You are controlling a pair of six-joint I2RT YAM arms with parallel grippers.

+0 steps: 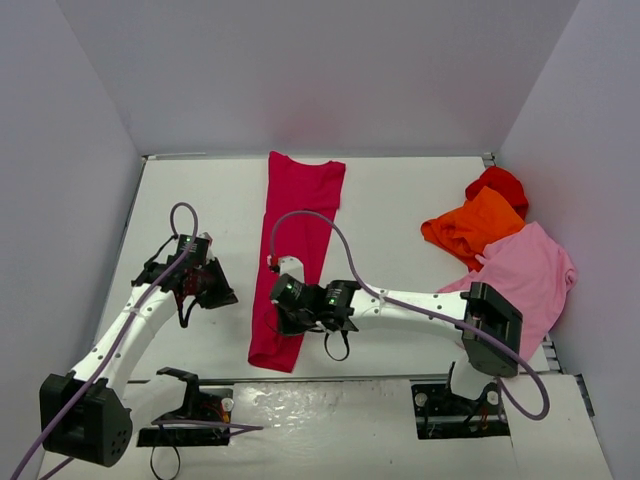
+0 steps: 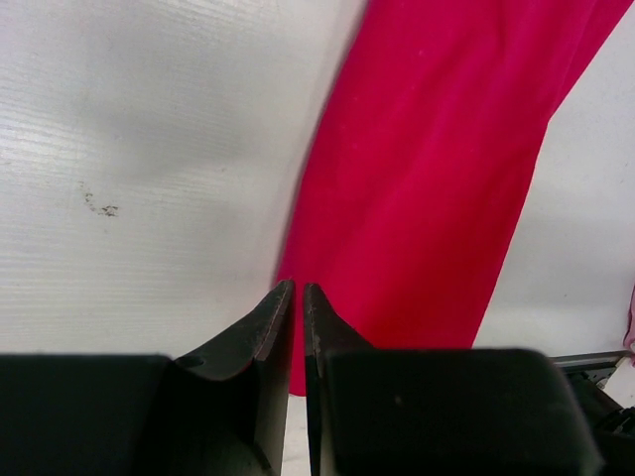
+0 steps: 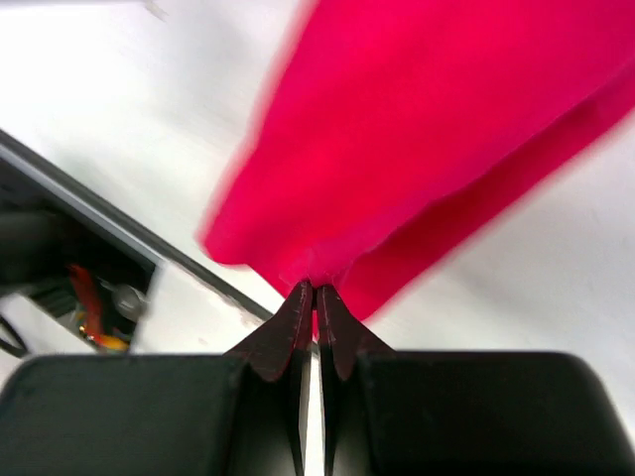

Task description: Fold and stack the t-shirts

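Observation:
A raspberry-red t-shirt point(image 1: 300, 220) lies as a long narrow strip down the middle of the table, from the back wall toward the near edge. My right gripper point(image 1: 285, 302) sits over the strip's near part. In the right wrist view it point(image 3: 316, 290) is shut, pinching a bunched edge of the red cloth point(image 3: 427, 129), which lifts into a fold at the fingertips. My left gripper point(image 1: 222, 295) hovers left of the strip. Its jaws point(image 2: 299, 288) are shut with nothing between them, just beside the cloth's edge point(image 2: 437, 178).
Orange point(image 1: 470, 225), bright red point(image 1: 500, 185) and pale pink point(image 1: 530, 270) t-shirts lie heaped at the right side. White walls close in the table on three sides. A metal rail point(image 3: 119, 223) marks the near table edge. A purple cable point(image 1: 330, 230) loops over the strip.

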